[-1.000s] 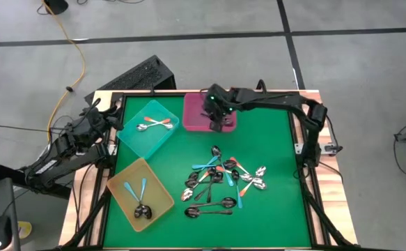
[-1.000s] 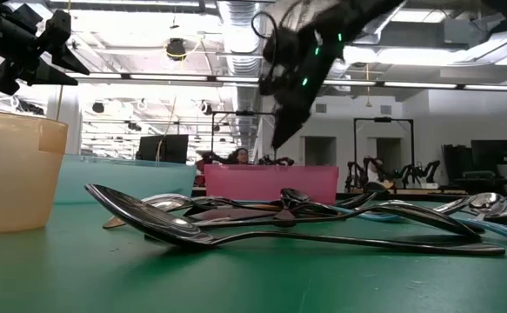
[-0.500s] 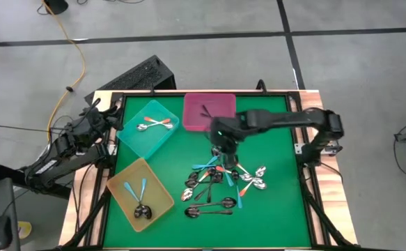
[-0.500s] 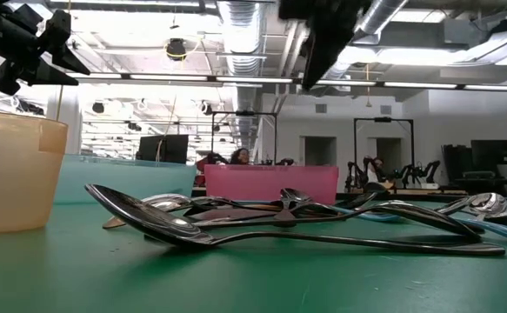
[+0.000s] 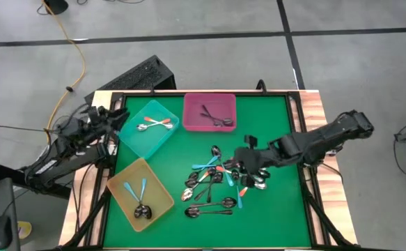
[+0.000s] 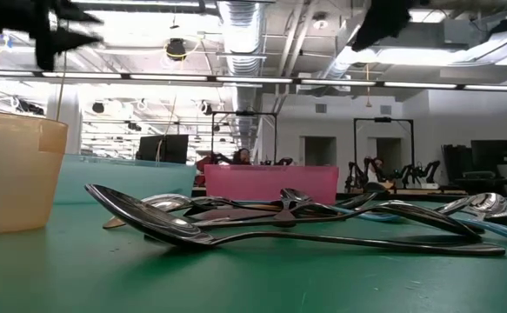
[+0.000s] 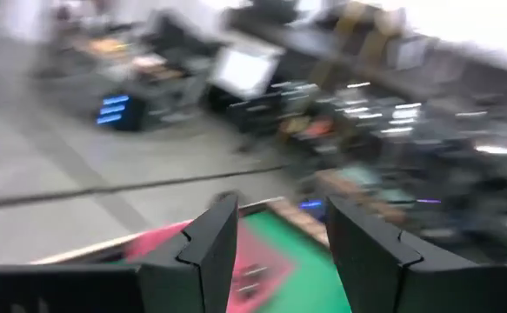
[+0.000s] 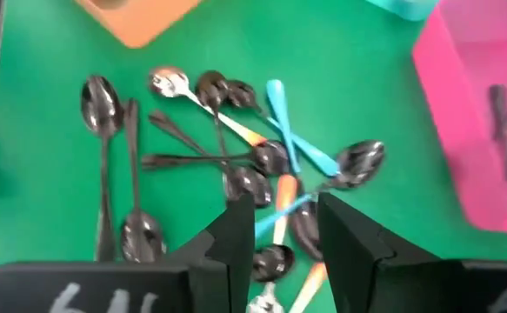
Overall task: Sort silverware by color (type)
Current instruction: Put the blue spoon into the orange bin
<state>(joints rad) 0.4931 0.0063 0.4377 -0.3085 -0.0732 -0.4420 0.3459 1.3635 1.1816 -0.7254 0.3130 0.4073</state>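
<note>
The spoons lie in a loose pile (image 5: 220, 183) on the green mat, with dark, light blue and orange-red handles crossing each other; the right wrist view shows the pile (image 8: 236, 156) from above. My right gripper (image 5: 248, 164) hovers open above the pile's right side, its fingers (image 8: 236, 228) high above the spoons. Two orange-handled spoons (image 5: 155, 125) lie in the teal tray, dark spoons (image 5: 215, 117) in the pink tray, and blue-handled spoons (image 5: 134, 189) in the yellow tray. My left gripper (image 5: 115, 118) is open in the air at the teal tray's left rim; the left gripper (image 7: 275, 235) holds nothing.
The teal tray (image 5: 129, 136) sits at the far left, the pink tray (image 5: 189, 115) at the far middle, the yellow tray (image 5: 119, 183) at the near left. Bare mat (image 5: 272, 118) lies right of the pink tray. In the low view the spoons (image 6: 279, 217) spread across the foreground.
My right gripper has swung from above the pink tray toward the table's near and right side, and now hangs over the pile. Dark spoons show in the pink tray where the gripper had covered it. My left gripper has shifted slightly toward the teal tray.
</note>
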